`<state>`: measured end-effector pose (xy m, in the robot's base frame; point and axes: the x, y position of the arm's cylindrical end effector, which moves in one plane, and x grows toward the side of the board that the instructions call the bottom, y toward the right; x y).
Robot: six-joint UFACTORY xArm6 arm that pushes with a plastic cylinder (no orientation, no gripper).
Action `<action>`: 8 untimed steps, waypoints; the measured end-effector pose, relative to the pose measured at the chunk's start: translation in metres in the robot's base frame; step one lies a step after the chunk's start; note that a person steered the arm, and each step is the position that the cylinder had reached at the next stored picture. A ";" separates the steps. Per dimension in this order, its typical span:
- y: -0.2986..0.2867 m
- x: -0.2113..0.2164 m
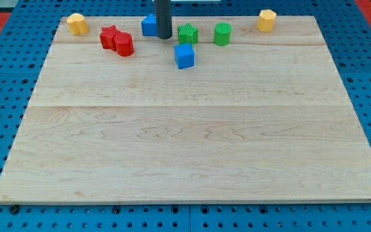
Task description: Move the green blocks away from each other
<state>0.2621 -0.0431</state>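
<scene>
Nearest you lay a blue cube on the surface. No gripper here, so no jaw state; my tip sat just left of the green star-ish block, w/ the green cylinder near on its right.

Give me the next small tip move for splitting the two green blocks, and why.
Probably slide my tip toward the view's right, into the green star-like block. My tip sits just left of it, beside the blue block; the green cylinder lies close on the right, so then steer the star-like block down-view, clear of the blue cube.
</scene>
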 end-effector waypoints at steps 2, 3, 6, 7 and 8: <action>0.061 -0.053; 0.135 -0.047; 0.085 -0.034; 0.062 -0.054; 0.060 -0.070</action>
<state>0.1921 0.0166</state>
